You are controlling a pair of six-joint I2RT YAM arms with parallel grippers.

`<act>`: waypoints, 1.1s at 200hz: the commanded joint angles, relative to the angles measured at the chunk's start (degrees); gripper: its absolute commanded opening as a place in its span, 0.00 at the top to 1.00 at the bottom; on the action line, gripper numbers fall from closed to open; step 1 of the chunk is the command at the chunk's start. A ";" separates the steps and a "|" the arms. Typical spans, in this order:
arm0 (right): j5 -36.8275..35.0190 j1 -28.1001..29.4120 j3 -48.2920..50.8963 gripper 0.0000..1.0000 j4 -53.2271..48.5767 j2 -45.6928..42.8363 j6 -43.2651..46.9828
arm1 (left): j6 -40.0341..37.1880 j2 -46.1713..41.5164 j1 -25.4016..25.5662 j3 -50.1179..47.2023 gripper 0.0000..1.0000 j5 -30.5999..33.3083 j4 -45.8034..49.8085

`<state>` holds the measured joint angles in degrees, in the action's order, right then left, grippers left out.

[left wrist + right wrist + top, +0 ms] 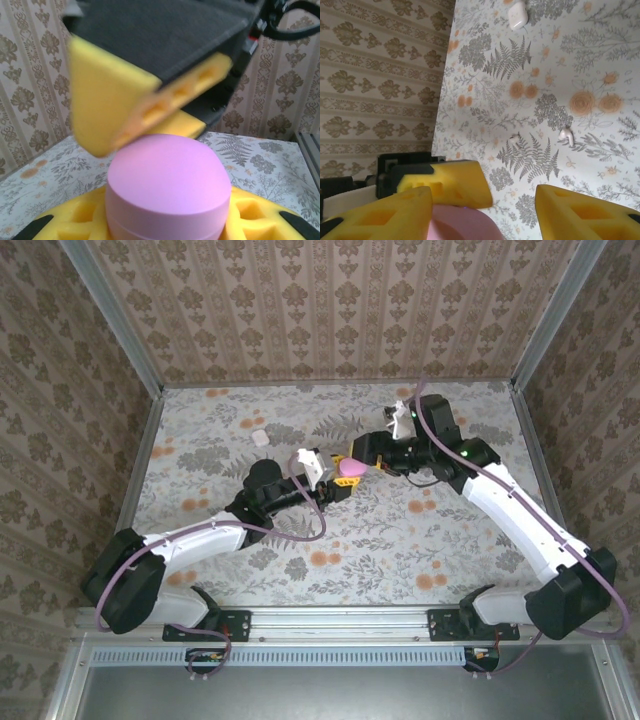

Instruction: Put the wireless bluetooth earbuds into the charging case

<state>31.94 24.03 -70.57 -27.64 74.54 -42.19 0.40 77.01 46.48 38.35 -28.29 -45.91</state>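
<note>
A pink charging case [167,185], lid closed, sits between the yellow pads [65,225] of my left gripper [167,222], which is shut on it well above the table [400,540]. In the top view the case [348,468] is at mid-table with my right gripper [368,462] right beside it. In the right wrist view my right gripper [484,202] stands open, its fingers [385,215] straddling the case's [462,222] top without gripping it. Two small pale earbuds [566,135] [515,139] lie loose on the floral cloth beyond.
A white pebble-shaped case [518,14] lies farther off, seen in the top view [260,438] at the back left. Patterned walls [330,310] enclose the table on three sides. Both arms meet over the middle.
</note>
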 commanded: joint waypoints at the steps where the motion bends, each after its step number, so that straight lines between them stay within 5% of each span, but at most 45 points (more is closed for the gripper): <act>1: 8.95 -2.06 4.03 0.40 7.08 -3.44 -3.58 | 1.79 -1.08 -0.22 0.47 0.66 0.48 -3.99; 41: 22.47 -3.54 10.15 0.39 18.35 -3.89 -9.84 | 4.35 -0.03 -0.72 1.56 0.66 -1.13 -6.21; 86: 28.41 -3.51 13.03 0.43 26.40 -3.21 -14.26 | 6.49 1.54 -0.94 2.34 0.66 -2.58 -8.23; 161: 25.83 -4.66 13.79 0.64 26.67 -2.82 -14.47 | 7.06 1.61 -1.43 2.12 0.65 -4.17 -8.43; 187: 24.91 -5.16 14.60 0.50 27.99 -2.79 -16.07 | 7.24 1.56 -1.56 2.17 0.65 -5.09 -8.54; 220: 24.88 -5.90 15.96 0.49 31.77 -2.18 -19.59 | 7.41 1.53 -1.63 2.11 0.65 -5.33 -8.69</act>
<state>57.43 18.92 -56.03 -0.23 71.37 -58.28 6.94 78.50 45.23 38.94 -31.70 -52.29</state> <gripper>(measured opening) 0.505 0.369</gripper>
